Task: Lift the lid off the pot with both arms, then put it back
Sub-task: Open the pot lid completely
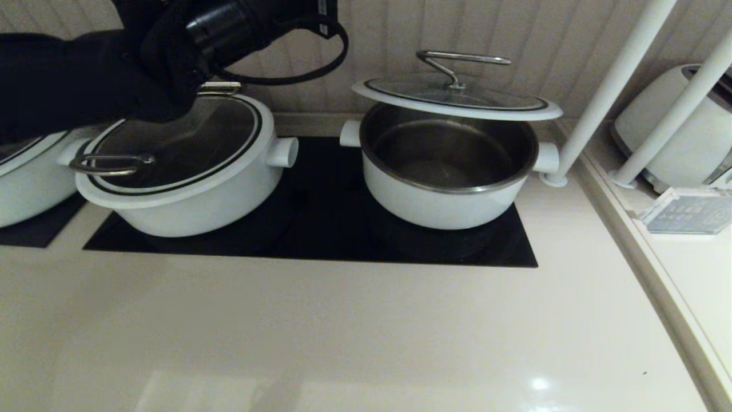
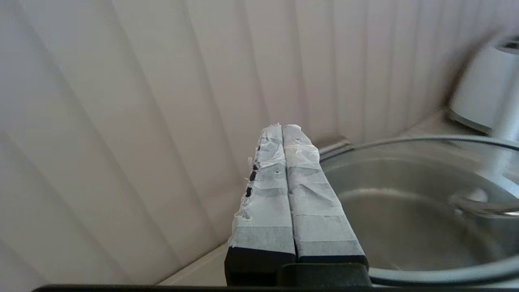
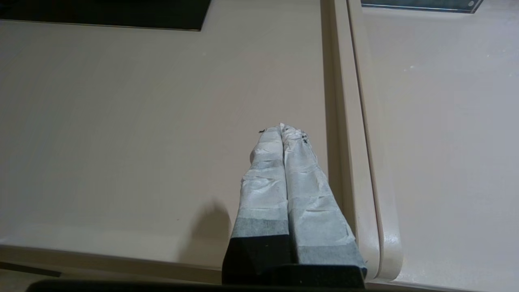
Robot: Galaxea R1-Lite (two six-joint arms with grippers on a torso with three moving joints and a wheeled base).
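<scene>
The pot (image 1: 446, 197) stands open on the right of the black cooktop, its steel inside showing. The lid (image 1: 457, 96), glass with a white rim and a raised steel bar handle (image 1: 460, 59), sits tilted, its front raised, over the back part of the opening. No gripper touches it. My left arm (image 1: 143, 68) hangs at the top left, above the other pot. My left gripper (image 2: 282, 126) is shut and empty, pointing at the ribbed wall. My right gripper (image 3: 282, 127) is shut and empty, low over the bare counter, out of the head view.
A like white pot with a loop-handled lid (image 1: 177, 154) stands on the left of the cooktop (image 1: 320, 234); the open pot shows in the left wrist view (image 2: 405, 211). Another pot (image 1: 28, 171) is at the far left. White poles (image 1: 612, 86), a white appliance (image 1: 675, 131) and a counter ridge (image 3: 357, 162) lie to the right.
</scene>
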